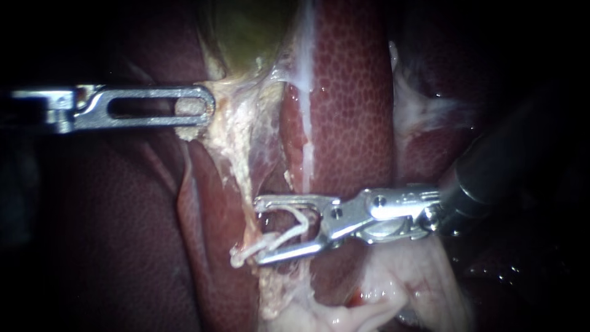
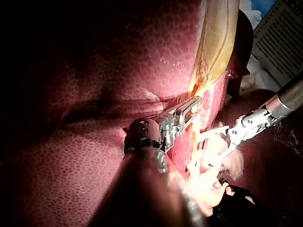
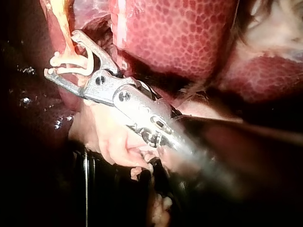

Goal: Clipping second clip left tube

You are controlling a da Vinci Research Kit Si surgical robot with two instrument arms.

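Light: bright and narrow, falling on the middle of each view, with the edges sinking into near black.
Backdrop: the mottled dark-red liver (image 1: 353, 104) fills most of the endoscope view and glistens where it is lit.
Surface underneath: a dark wet surface (image 3: 28, 109) in the right wrist view, dotted with small glints.
Far corner: in the left wrist view, beyond the liver, a scrap of blue material (image 2: 265, 5) lies beside a pale lined panel (image 2: 283, 40).

Gallbladder (image 1: 246, 31) sits at 12 o'clock, with the liver (image 1: 350, 110) just right of it, running toward 6. The left instrument (image 1: 196, 107) enters from 9, its tip clamped on tissue (image 1: 236, 129) under the gallbladder. The right instrument (image 1: 259, 230) enters from 3; an open white clip sits inside its tip, near 6.
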